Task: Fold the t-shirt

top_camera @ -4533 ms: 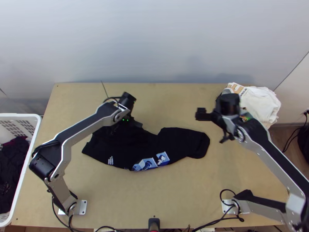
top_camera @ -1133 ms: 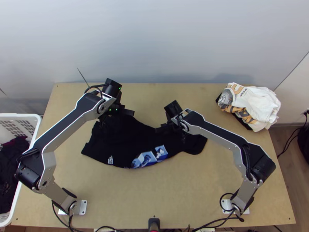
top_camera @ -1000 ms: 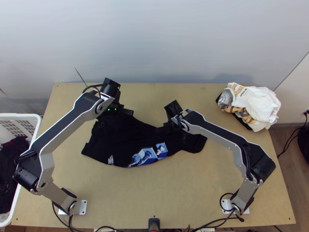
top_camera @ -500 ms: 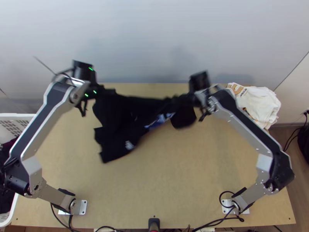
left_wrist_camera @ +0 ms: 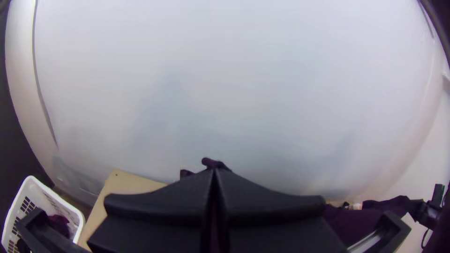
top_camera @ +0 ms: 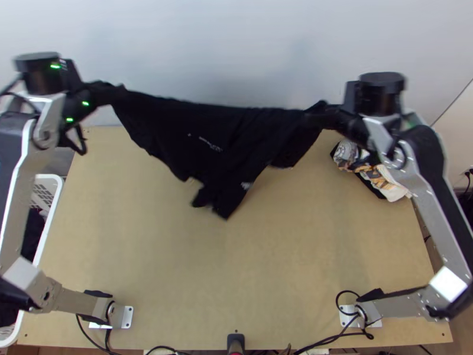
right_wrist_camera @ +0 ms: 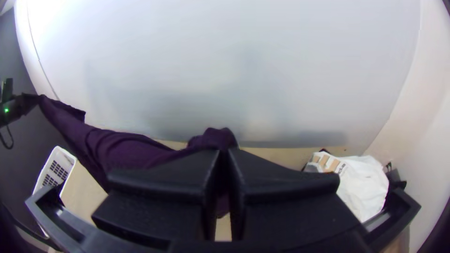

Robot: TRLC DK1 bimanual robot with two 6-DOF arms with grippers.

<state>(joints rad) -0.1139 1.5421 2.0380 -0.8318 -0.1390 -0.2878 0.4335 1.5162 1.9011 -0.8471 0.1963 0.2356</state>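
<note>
Shirt (top_camera: 204, 139) is held up over the far part of the worktop (top_camera: 236, 284), its upper edge drawn out between two grips and the rest hanging in loose folds. One part is pinched by the left end effector (left_wrist_camera: 214, 172), its fingers pressed together on the cloth; another is pinched likewise by the right end effector (right_wrist_camera: 225, 153). Which parts are gripped cannot be told. The grips are set wide apart, probably so that creases can be pulled out and the cloth laid flat for folding. White clothes (top_camera: 395, 190) are placed aside, presumably so that room is left for spreading
</note>
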